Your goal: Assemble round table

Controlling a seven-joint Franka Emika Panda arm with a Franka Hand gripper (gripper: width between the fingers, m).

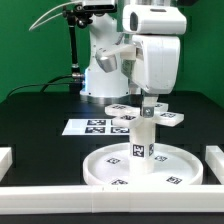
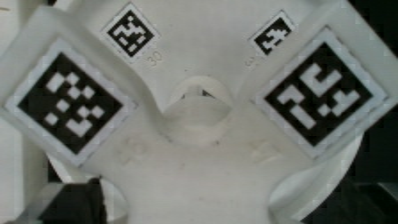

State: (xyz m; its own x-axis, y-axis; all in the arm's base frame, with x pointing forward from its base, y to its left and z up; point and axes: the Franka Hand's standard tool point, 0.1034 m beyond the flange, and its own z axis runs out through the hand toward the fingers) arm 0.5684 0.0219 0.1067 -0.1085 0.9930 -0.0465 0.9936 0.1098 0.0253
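Note:
The round table stands partly put together near the front of the table. Its large rimmed disc [image 1: 105, 168] lies flat. The short thick leg [image 1: 140, 142] stands upright on the disc's middle. The cross-shaped base [image 1: 172, 119] sits on top of the leg, tags facing up. My gripper [image 1: 148, 102] hangs straight down over the base's hub, jaws wide apart and gripping nothing. In the wrist view the base [image 2: 196, 120] fills the picture with its tagged arms spread out, and the gripper [image 2: 205, 196] is right above its middle. The leg is hidden there.
The marker board [image 1: 88, 126] lies flat behind the disc, towards the exterior view's left. White border rails run along the left [image 1: 5, 157], right [image 1: 213, 160] and front [image 1: 100, 196] edges. A black stand [image 1: 72, 50] rises at the back next to the arm's base.

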